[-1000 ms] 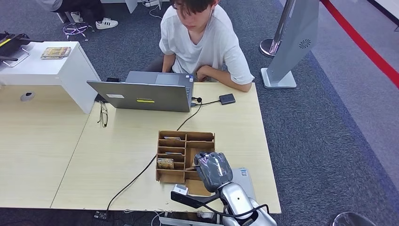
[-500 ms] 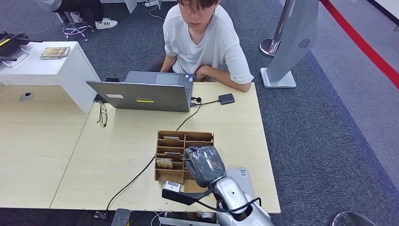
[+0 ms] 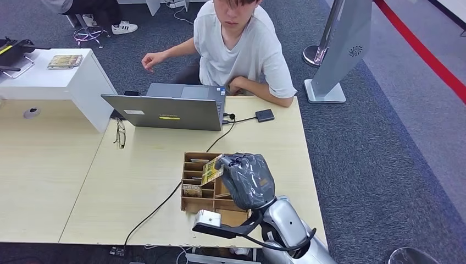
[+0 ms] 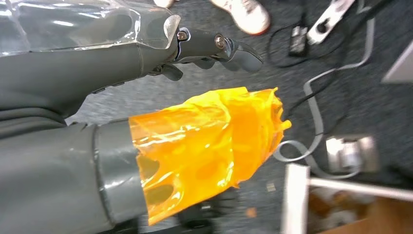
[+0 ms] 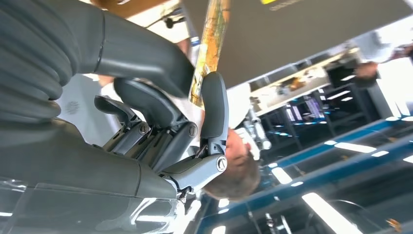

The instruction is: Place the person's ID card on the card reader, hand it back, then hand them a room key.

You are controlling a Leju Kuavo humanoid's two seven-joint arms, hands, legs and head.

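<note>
Above the brown wooden card organizer [image 3: 215, 184] on the pale table [image 3: 66, 187], our grey right hand [image 3: 247, 179] pinches a yellow-patterned room key card [image 3: 211, 170]. At the right wrist, our fingers [image 5: 214, 105] clamp that card [image 5: 210, 48] edge-on. At the left wrist, our left hand [image 4: 195, 97] hangs empty, fingers loosely apart.

Right hand [image 3: 248, 179]: dark grey shell under clear glossy plastic wrap, ribbed grey cover, thick grey thumb, darker fingers [image 5: 214, 105] with silver pivot screws. Forearm [image 3: 287, 225] silver, black cable looped around it. Left hand [image 4: 146, 63]: same grey, thumb wrapped in orange film.
</note>
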